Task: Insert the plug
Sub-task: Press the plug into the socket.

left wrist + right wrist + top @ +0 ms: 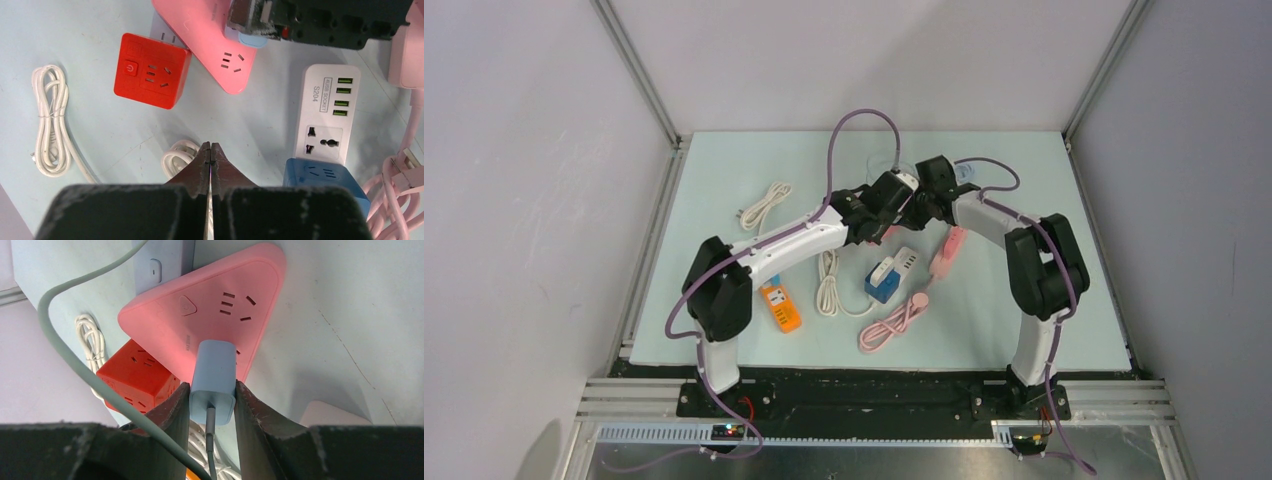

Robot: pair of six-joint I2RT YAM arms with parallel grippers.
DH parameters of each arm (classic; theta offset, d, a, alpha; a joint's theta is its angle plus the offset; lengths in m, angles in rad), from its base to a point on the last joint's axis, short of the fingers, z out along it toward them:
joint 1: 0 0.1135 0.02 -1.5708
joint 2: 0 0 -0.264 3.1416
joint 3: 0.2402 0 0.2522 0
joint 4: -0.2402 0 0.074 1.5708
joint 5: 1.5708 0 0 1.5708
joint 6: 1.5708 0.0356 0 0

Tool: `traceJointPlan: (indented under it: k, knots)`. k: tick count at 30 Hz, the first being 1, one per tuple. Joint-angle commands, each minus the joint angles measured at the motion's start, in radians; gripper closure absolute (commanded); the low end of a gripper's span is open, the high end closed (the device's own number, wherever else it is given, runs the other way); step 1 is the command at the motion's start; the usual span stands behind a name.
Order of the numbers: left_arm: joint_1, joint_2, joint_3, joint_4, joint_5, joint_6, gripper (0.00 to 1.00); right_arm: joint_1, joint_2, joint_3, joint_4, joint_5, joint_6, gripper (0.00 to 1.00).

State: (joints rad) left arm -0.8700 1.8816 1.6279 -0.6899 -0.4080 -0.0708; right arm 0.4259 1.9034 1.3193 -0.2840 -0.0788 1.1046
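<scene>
A pale blue plug (214, 372) with a grey cord stands with its front end against the pink triangular power strip (210, 305), at a socket below its button. My right gripper (211, 386) is shut on the plug, one finger on each side. In the left wrist view the strip (210, 45) lies at the top, with the plug (246, 39) and the right gripper above it. My left gripper (210, 146) is shut and empty, hovering over the mat just short of the strip. In the top view both grippers, left (886, 200) and right (924, 200), meet at mid-table and hide the strip.
A red cube socket (150, 70) touches the pink strip's left side. A white USB socket block (325, 115) and a blue cube (320, 180) lie to the right. Coiled white cables (50, 120) (829, 285), an orange strip (780, 307) and a pink strip with cable (947, 250) lie around.
</scene>
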Motion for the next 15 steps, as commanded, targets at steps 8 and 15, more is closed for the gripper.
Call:
traceJointPlan:
  k: [8,15]
  knots:
    - [0.006,-0.077,-0.019,0.023,-0.010,-0.005,0.98,0.015,0.197,0.135,-0.301,0.117,-0.038,1.00]
    - [0.016,-0.093,-0.010,0.026,0.003,-0.004,0.88,0.012,0.212,0.207,-0.347,0.138,-0.045,1.00]
